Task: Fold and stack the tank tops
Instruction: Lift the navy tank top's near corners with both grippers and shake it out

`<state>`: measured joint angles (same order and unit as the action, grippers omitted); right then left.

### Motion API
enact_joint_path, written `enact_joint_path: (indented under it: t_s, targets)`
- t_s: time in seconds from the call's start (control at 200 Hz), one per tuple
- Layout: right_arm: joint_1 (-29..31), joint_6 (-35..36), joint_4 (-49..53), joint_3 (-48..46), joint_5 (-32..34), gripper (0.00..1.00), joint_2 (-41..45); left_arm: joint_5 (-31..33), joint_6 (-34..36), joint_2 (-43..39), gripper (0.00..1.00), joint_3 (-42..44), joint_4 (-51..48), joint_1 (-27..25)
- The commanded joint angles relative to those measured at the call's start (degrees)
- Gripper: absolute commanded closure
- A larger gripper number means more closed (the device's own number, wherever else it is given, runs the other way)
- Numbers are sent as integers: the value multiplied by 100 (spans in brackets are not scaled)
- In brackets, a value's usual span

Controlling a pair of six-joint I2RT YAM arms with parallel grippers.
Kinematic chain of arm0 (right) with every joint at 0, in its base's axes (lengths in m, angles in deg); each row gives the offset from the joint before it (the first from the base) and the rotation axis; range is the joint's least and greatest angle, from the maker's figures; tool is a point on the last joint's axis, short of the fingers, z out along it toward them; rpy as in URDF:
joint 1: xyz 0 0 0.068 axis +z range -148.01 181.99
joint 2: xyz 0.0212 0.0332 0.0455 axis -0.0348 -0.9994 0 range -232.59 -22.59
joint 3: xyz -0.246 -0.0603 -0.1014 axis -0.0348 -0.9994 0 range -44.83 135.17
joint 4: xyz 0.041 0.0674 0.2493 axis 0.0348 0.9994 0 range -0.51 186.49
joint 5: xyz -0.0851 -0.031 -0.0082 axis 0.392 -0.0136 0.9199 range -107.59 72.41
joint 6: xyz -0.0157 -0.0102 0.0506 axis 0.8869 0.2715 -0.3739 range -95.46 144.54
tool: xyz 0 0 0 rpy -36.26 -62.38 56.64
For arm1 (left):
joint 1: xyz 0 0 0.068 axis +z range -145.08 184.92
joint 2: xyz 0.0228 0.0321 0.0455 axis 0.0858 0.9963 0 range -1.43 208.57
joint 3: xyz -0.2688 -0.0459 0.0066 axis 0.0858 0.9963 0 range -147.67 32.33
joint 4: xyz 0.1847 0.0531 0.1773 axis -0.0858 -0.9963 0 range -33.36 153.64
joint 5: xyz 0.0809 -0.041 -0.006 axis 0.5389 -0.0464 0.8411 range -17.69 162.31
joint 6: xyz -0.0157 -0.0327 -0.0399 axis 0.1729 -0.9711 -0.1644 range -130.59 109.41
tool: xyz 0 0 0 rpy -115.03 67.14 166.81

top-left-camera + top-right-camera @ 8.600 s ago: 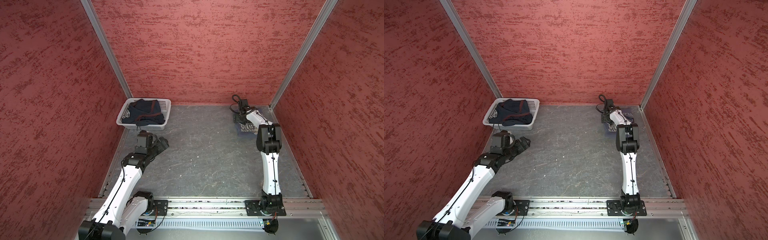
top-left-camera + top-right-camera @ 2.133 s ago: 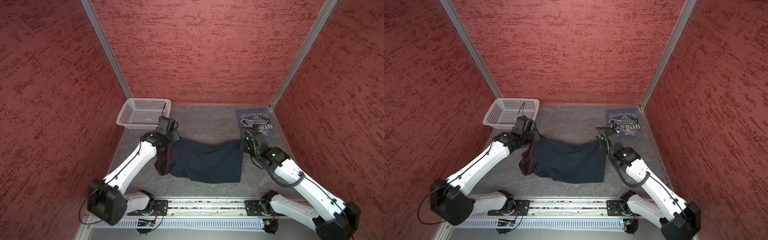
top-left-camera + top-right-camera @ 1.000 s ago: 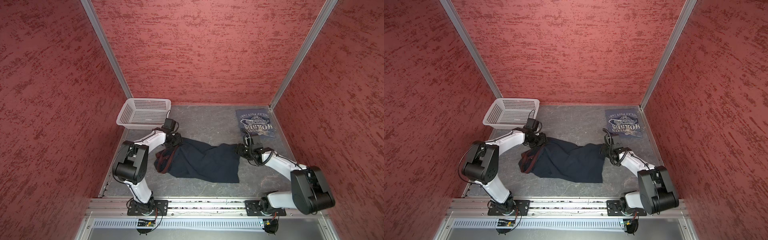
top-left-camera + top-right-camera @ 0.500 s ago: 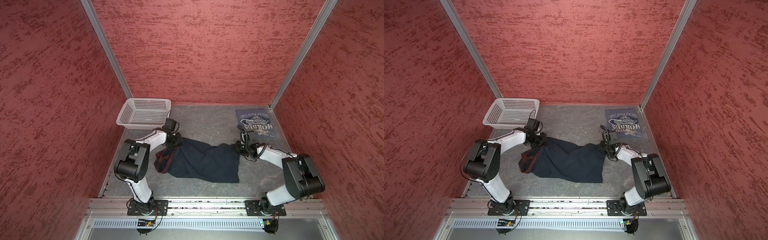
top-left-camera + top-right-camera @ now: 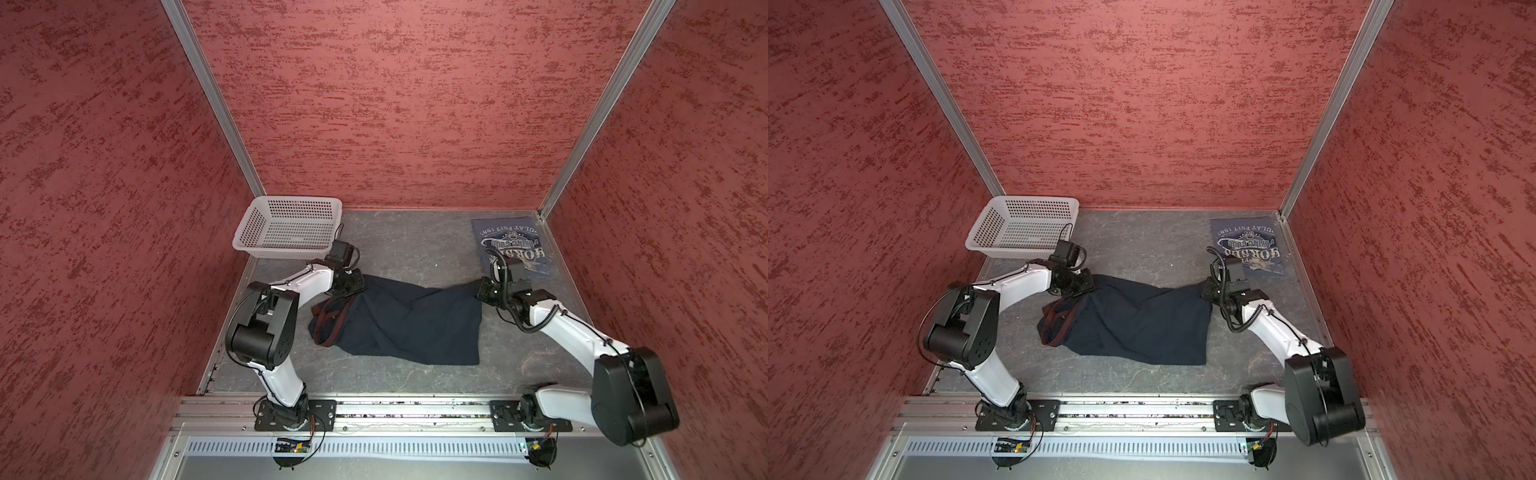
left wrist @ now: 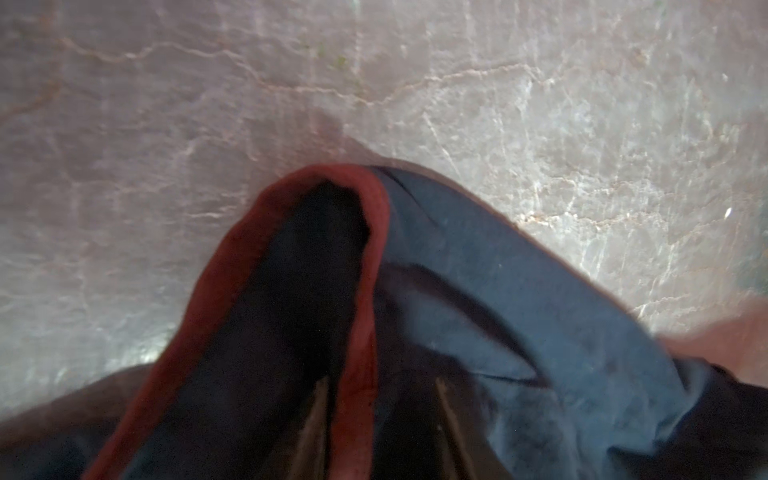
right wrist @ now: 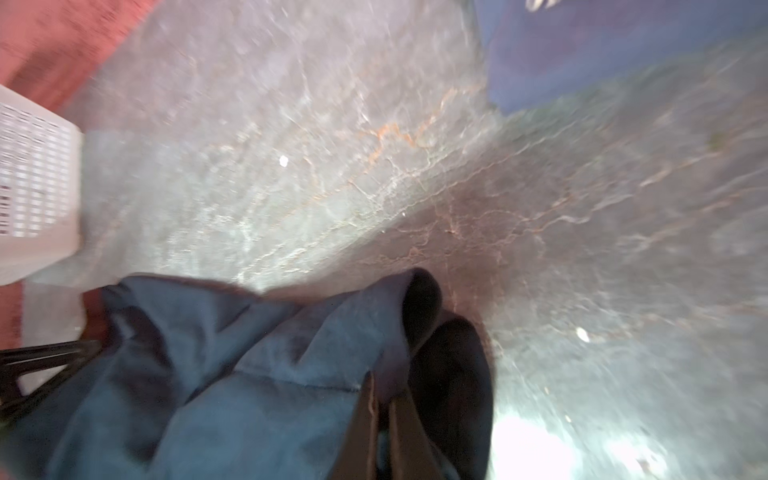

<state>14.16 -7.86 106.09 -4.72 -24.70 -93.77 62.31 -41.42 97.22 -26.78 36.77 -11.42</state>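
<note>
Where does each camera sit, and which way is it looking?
Both top views: high over the front rail, looking down on table, basket, navy tank top, blue tank top, left arm, right arm.
Left wrist: on the left arm, facing along its jaws at the maroon trim.
Right wrist: on the right arm, facing along shut jaws pinching navy cloth, towards the basket.
Shared: every view shows the navy tank top.

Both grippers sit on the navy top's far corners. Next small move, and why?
Probably close the left gripper fully before any lift. The right gripper is shut on its corner of the navy tank top, but the left's jaws stand apart either side of the maroon trim, so that grip looks unsure; lifting now could drop that side.
</note>
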Motion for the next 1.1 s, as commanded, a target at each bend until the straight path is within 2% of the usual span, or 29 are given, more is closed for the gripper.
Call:
enact_joint_path:
  t_s: [0.0, 0.2, 0.541, 0.696, 1.097]
  targets:
    - [-17, -70, 382, -186, 239, 99, 388, 10, 52, -87, 72, 0, 129, -71]
    - [-20, -73, 679, -153, 339, 100, 846, 3, 11, -443, 100, -36, 191, -200]
    - [-17, 54, 1539, 342, 889, 100, 1798, 360, 20, -2075, 100, 237, -238, -503]
    - [-19, 210, 1798, 702, 836, 100, 2233, 423, -32, -2919, 100, 377, -489, -588]
    - [-15, 811, 2265, 2073, 595, 100, 3107, 1288, 26, -5467, 100, -720, -1615, -214]
